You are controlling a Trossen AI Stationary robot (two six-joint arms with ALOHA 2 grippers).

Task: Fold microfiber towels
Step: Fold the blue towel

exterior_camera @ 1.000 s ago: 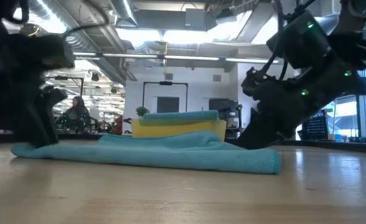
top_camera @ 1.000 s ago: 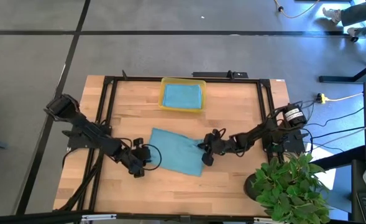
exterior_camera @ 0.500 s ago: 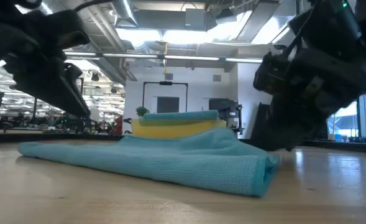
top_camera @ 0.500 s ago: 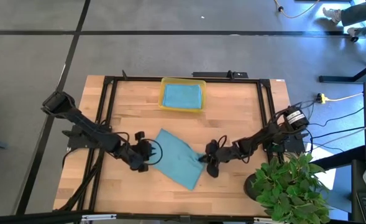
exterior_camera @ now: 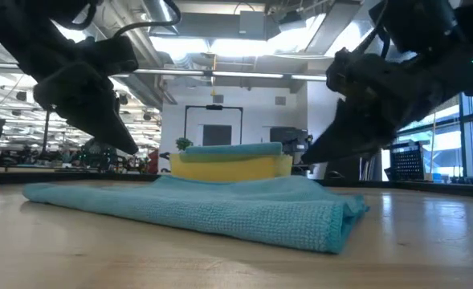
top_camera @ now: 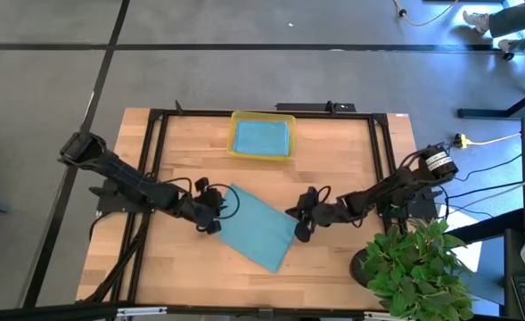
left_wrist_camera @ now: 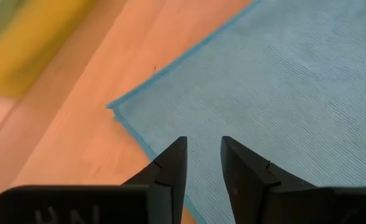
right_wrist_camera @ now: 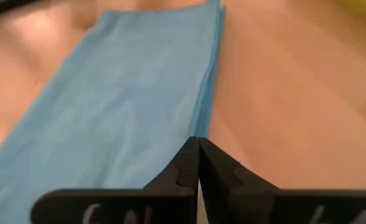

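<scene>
Both tools lifted off the teal towel [top_camera: 258, 226].

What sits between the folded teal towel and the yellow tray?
Only bare wood of the table separates the folded teal towel from the yellow tray, per the high view.

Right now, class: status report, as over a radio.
Left gripper slightly open over teal towel corner. Right gripper shut, empty, at its edge. Nothing in the way.

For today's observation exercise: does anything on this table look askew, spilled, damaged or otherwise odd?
Only one thing: the folded teal towel lies at a slant to the table edges, unlike the squarely placed yellow tray. No spill or damage shows. The left gripper and right gripper flank it.
</scene>
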